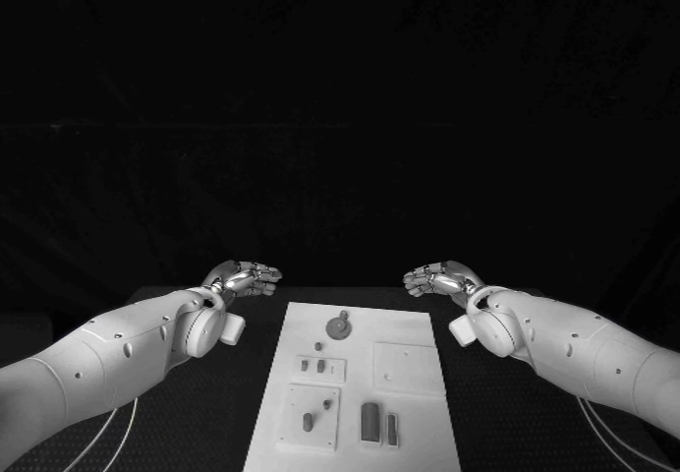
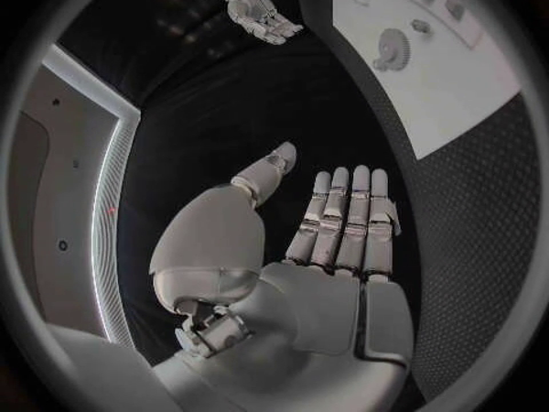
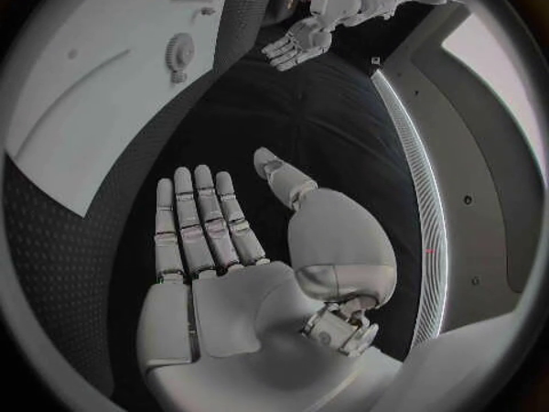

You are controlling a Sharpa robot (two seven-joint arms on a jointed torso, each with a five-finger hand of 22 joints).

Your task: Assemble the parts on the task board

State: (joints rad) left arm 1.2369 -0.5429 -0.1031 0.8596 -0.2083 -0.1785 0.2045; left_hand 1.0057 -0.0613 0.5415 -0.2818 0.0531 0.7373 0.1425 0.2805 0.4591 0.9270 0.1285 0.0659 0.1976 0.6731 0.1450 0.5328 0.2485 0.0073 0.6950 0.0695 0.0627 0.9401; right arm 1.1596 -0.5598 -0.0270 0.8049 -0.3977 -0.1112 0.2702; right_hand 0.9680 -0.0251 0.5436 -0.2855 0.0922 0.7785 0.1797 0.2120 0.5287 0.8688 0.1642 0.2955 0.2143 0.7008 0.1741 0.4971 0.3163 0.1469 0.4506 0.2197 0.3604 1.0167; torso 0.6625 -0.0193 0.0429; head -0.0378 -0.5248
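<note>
The flat white rectangular task board (image 1: 358,388) lies lengthwise at the middle of the black table (image 1: 170,433). On it sit small grey parts: a round toothed gear (image 1: 340,325) near the far end, small pegs (image 1: 320,366) in a raised block at mid-board, and dark upright pieces (image 1: 371,421) toward the near end. The silver left hand (image 1: 244,279) and silver right hand (image 1: 441,280) hover off the board's far corners, fingers extended and close together, holding nothing, so the board is left unobstructed, which would suit either a start or a finish.
</note>
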